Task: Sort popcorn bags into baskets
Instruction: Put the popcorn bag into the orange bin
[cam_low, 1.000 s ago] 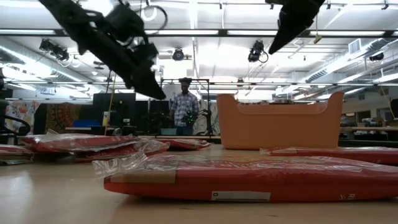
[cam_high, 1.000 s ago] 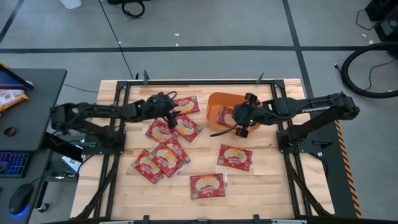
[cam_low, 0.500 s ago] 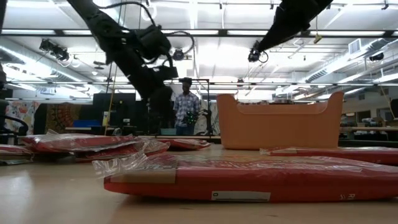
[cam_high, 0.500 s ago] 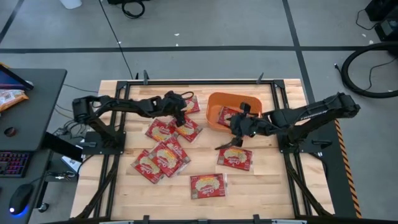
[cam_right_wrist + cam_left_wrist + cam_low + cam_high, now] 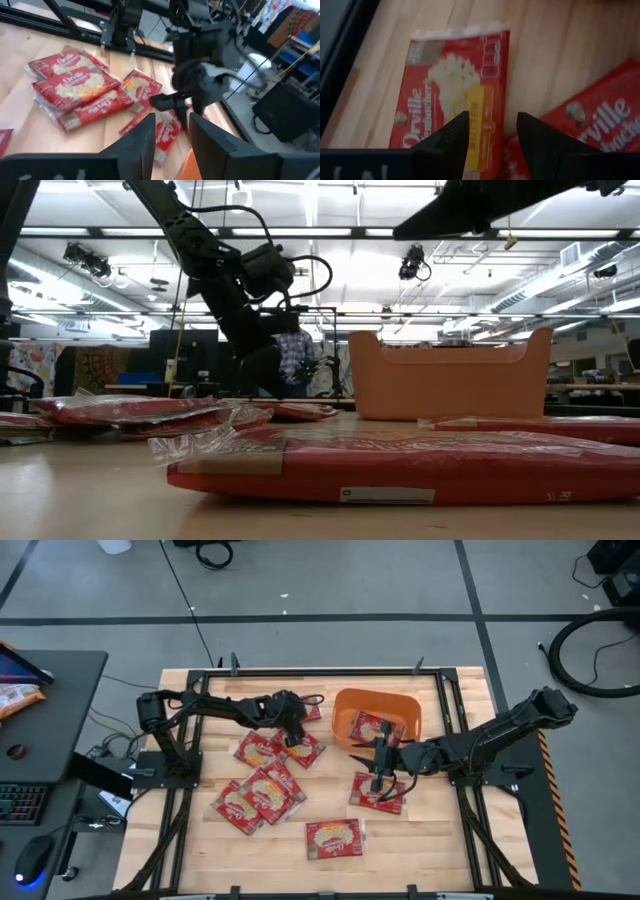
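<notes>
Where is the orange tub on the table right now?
In the high view, the tub sits at the table's far edge, right of centre, holding one popcorn bag.

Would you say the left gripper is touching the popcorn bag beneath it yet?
Cannot tell. The left wrist view shows the left gripper open straddling a popcorn bag, but no view shows the fingertips meeting it or a clear gap.

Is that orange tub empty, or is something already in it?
Not empty. From above, the orange tub holds one red popcorn bag; several more bags still lie on the table.
</notes>
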Controlling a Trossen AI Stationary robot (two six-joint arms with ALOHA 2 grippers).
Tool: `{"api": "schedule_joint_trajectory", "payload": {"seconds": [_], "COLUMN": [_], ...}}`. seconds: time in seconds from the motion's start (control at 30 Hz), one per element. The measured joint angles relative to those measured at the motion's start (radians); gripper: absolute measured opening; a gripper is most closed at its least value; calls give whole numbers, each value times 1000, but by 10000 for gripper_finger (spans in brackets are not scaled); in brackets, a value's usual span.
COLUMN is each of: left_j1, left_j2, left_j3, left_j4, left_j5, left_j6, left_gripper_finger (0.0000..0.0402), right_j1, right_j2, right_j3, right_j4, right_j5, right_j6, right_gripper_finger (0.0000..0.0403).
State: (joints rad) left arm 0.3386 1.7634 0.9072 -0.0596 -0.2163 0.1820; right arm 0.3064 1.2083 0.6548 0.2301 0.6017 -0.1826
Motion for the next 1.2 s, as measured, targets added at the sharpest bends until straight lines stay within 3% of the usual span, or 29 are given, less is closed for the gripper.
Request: {"api": "schedule_joint_trajectory", "payload": {"seconds": [0.2,0.47,0.63,0.87,1.0,1.2], "left_j1": [-12,-16,-15,-15,-15,-15], "left_j2": [22,59,81,84,84,84], "left_j3": [-1,-1,0,0,0,-1], "left_j4": [8,56,61,49,34,2], "left_j5": [-21,-43,-67,-98,-99,-115], "left_j6": [117,161,200,204,208,194], "left_gripper_finger": [169,169,169,166,138,52], "right_j1": [32,97,85,24,12,13], "right_j2": [0,-31,-72,-126,-128,-128], "right_j3": [-2,-3,-62,-113,-114,-114], "right_j4": [-11,-108,-67,-20,-14,-14], "right_j5": [-3,39,28,-73,-98,-125], "right_j6": [-2,-50,-62,-64,-61,-64], "right_gripper_finger": [119,117,111,97,87,78]}}
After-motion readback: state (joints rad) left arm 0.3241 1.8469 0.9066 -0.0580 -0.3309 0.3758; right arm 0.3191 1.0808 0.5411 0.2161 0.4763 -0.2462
